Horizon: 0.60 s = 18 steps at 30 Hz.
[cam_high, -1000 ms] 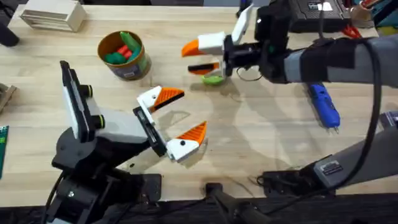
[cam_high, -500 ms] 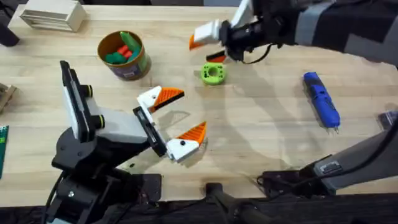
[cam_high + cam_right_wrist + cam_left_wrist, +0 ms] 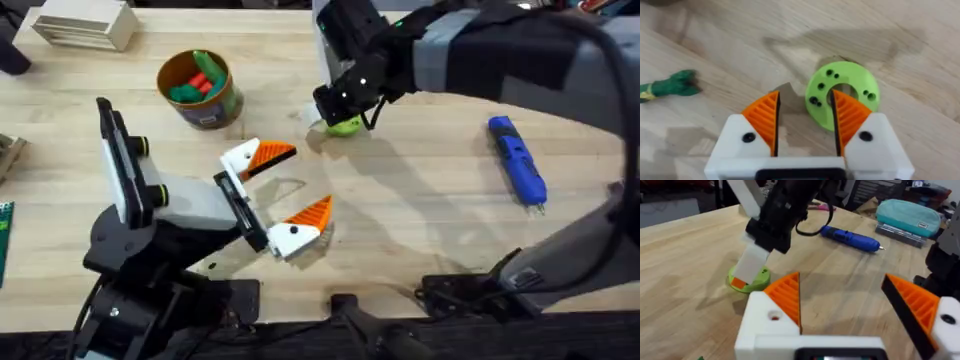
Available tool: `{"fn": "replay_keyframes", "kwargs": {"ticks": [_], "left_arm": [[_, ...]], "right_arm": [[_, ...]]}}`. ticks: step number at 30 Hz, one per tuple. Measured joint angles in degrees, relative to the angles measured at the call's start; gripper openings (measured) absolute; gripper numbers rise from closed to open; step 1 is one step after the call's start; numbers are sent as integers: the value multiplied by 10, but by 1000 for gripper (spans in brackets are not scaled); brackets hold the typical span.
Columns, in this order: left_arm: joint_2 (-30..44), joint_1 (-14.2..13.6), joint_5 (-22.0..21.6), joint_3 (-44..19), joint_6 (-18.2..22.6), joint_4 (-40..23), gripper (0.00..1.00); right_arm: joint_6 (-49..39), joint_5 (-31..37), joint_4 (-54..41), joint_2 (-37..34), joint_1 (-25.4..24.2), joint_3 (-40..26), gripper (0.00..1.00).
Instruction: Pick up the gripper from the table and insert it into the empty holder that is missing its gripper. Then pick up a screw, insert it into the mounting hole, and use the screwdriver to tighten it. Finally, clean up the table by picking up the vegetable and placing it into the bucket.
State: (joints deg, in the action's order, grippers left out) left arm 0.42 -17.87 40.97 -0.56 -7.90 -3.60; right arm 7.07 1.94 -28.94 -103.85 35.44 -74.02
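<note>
The right hand (image 3: 805, 117) is positioned over the far middle of the surface (image 3: 420, 220), directly above the lime-green ring (image 3: 345, 125). In the right wrist view, its orange pads (image 3: 765, 120) are seen spread, with one pad over the ring's (image 3: 842, 95) centre hole and the other outside the rim; nothing is gripped between them. In the left wrist view, one white finger (image 3: 752, 262) of the right hand is seen touching down on the ring (image 3: 747, 280).

The vegetable (image 3: 670, 85) is seen in the right wrist view lying on the bare wood, near the ring but apart from it.

The left hand (image 3: 285, 195) is held low near the middle of the surface, its two orange pads (image 3: 785, 297) spread wide and empty.

The bucket (image 3: 200, 90) stands upright at the far left, with red and green items inside it. The screwdriver (image 3: 517, 172) lies flat at the right, well apart from both hands, its metal tip toward the near edge. A pale slatted block (image 3: 85, 25) is located at the far left corner.
</note>
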Motion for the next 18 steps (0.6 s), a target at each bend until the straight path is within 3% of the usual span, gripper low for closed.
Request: {"fn": "replay_keyframes", "kwargs": {"ticks": [5, 13, 18], "left_arm": [[0, 0, 0, 0, 0, 0, 986], [0, 0, 0, 0, 0, 0, 986], [0, 0, 0, 0, 0, 0, 987]], "right_arm": [[-12, 23, 5, -17, -2, 0, 447], [-11, 32, 6, -30, -2, 0, 87], [-11, 32, 6, -30, -2, 0, 10]]}}
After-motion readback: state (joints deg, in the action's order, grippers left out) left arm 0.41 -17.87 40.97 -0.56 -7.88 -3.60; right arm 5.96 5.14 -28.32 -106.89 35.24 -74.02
